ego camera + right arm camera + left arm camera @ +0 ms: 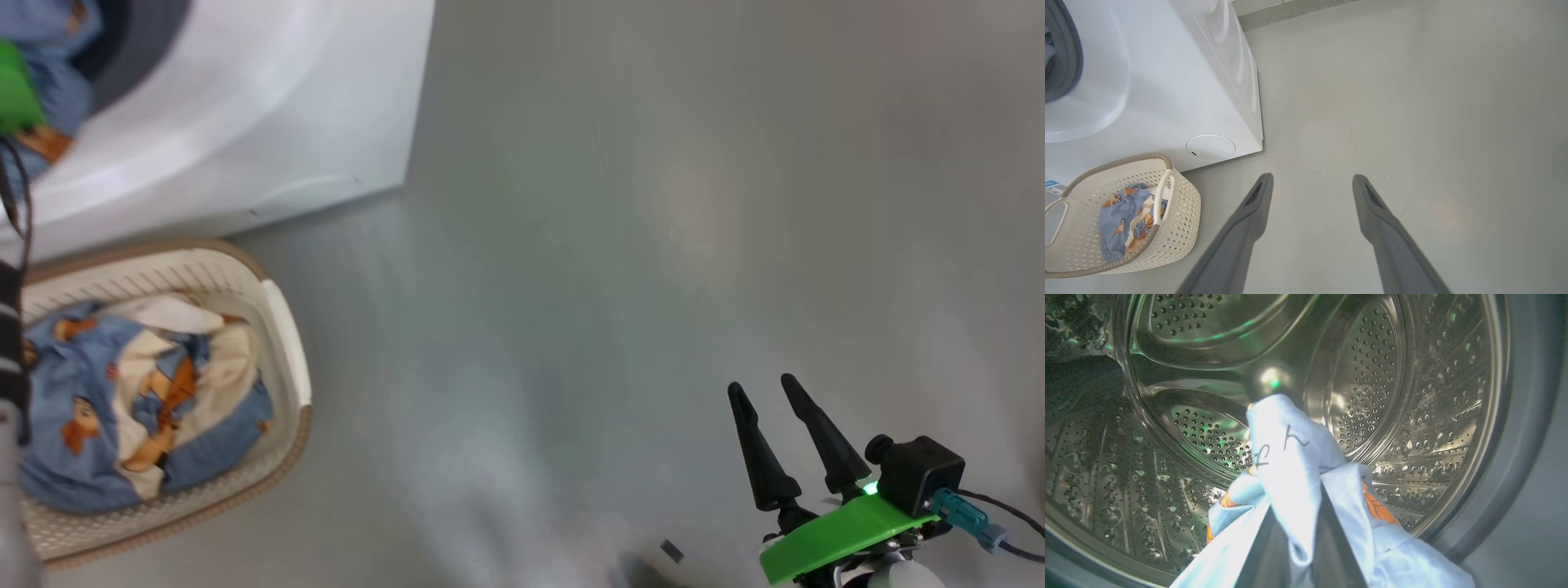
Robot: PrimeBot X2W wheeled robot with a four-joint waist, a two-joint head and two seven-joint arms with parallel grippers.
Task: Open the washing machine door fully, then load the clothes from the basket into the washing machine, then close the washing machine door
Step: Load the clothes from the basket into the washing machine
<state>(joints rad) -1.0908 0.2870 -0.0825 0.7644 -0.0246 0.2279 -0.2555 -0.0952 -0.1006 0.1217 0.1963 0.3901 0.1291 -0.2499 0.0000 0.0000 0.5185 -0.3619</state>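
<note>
OK, L gripper (1298,498) is right inside the washing machine (286,106). Its fingers are squeezed tight on a light blue garment (1290,457), w/ cloth bunched betw. them and draped down both sides, bits of orange print showing. The gripper sits in the mouth of the machine's steel drum (1412,416), w/ the drum's back wall dead ahead and the holed side walls all round. The garment's loose end trails back toward the machine's opening. Can't tell if any of it touches the drum floor.

From above, blue cloth shows at the machine's opening, inside the grey gasket (1065,53).

Basket (282,327) stands on the floor (653,245) just in front of the machine, close against its front panel, below and to one side of the machine's round filter cover (1210,148). It's upright. The rest of the clothes (82,408) are heaped in it: blue fabric w/ orange-brown figures plus a cream piece folded in the middle, all lying below the rim.

R gripper (761,384) hangs well off to the machine's side, over bare grey floor. Its fingers are spread wide apart w/ nothing betw. them, and they touch nothing. They point roughly past the machine's front corner. It's well apart from the basket too.
</note>
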